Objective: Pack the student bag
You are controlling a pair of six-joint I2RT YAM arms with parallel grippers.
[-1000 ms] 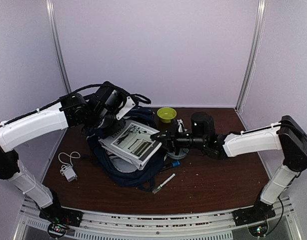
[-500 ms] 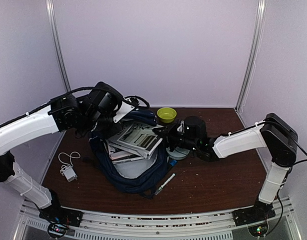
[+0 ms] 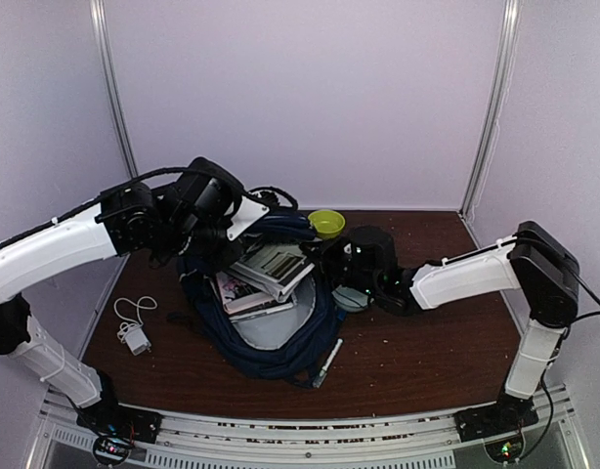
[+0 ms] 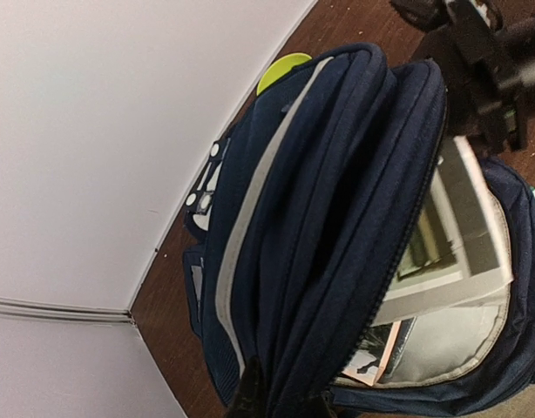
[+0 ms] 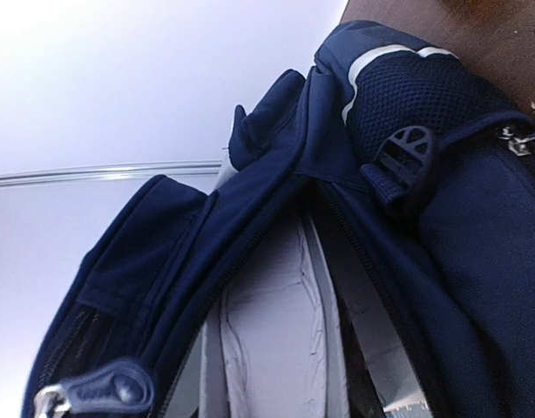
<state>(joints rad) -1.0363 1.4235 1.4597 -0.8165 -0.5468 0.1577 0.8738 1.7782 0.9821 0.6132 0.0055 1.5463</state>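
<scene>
Pinches student bag [image 3: 271, 342] rim with left hand [image 4: 281, 401] | books [image 3: 271, 269] slanting into bag, just left of right hand [image 3: 331, 257] | right grip: cannot tell

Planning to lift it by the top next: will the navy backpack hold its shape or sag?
Probably sags: the student bag is soft fabric, slumped on the table. Its books poke from the open mouth and might slide out.

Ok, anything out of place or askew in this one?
Yes. The books sit skewed and fanned, poking out of the bag mouth rather than lying fully inside. A pen lies loose against the bag's near edge, not packed. Nothing looks spilled or damaged.
</scene>
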